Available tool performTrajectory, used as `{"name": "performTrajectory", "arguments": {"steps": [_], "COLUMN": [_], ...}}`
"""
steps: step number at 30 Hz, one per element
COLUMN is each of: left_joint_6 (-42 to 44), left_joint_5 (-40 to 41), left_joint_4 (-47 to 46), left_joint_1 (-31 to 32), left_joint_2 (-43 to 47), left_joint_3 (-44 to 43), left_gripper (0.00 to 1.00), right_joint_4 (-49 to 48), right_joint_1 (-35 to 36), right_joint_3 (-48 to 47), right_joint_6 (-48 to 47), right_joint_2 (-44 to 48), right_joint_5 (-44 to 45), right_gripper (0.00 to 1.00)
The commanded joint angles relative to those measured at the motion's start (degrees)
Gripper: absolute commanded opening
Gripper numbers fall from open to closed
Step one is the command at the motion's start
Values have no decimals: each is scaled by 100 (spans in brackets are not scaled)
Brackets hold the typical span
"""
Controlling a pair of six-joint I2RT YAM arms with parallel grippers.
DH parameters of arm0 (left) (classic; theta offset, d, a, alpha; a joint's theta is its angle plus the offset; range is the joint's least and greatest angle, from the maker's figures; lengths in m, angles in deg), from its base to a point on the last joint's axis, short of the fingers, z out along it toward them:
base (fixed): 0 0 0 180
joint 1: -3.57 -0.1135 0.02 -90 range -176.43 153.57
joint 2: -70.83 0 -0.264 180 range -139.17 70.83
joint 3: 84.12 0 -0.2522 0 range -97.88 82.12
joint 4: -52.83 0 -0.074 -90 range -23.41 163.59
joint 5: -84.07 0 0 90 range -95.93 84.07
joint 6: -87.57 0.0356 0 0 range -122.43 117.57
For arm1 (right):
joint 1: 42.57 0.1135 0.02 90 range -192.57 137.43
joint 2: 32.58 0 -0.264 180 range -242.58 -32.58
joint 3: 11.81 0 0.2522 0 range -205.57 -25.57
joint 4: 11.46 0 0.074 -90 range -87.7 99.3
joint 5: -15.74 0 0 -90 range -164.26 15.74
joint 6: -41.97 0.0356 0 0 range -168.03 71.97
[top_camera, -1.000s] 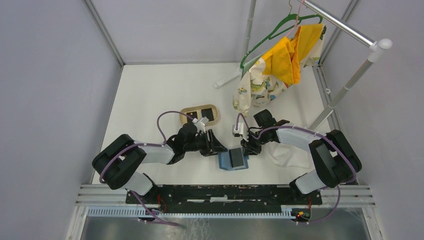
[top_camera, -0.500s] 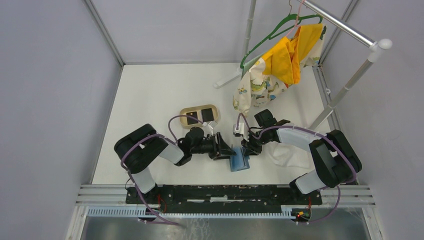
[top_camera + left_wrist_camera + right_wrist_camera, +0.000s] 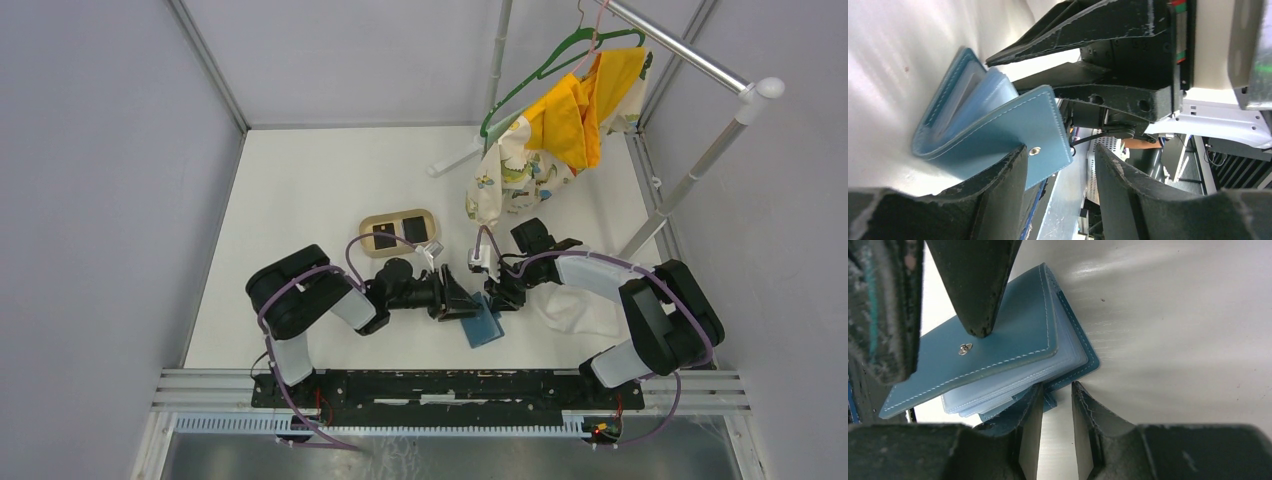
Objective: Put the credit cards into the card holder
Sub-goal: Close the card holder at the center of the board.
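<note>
While left gripper (image 3: 1059, 150) and right gripper (image 3: 1058, 386) flank the half-open card holder (image 3: 998, 350), jaws parted, unclamped: closing step, likely. Next needs: holder's cover pressed shut, grippers withdrawn.

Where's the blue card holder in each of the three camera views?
Top external: the card holder lies just below centre.
Left wrist: left of centre, fanned open.
Right wrist: upper left.
Shared landmark: its round snap shows in both wrist views; it is too small to see from above.
</note>
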Motion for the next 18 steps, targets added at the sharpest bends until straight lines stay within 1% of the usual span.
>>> {"name": "performTrajectory", "arguments": {"steps": [1, 4, 8, 12, 16, 18], "left_joint_6": [-72, -35, 278, 803, 1094, 1174], "left_joint_5": [-41, 22, 207, 521, 742, 802], "left_joint_4": [-414, -193, 688, 1868, 2625, 2773], "left_joint_1": [75, 94, 134, 155, 155, 156], "left_joint_2": [116, 47, 49, 146, 178, 168], "left_joint_3": [-225, -273, -433, -636, -728, -729], "left_gripper": [59, 56, 47, 39, 29, 27], "right_joint_4": [31, 41, 66, 145, 416, 600], "right_joint_1": [-7, -33, -84, -177, -211, -230], "right_joint_3": [-38, -40, -61, -53, -104, -151], "right_joint_6": [-76, -87, -147, -348, -858, -1244], "right_joint_2": [130, 177, 299, 499, 590, 603], "right_joint_5": [-202, -254, -265, -331, -354, -296], "right_gripper": [34, 36, 37, 38, 40, 42]}}
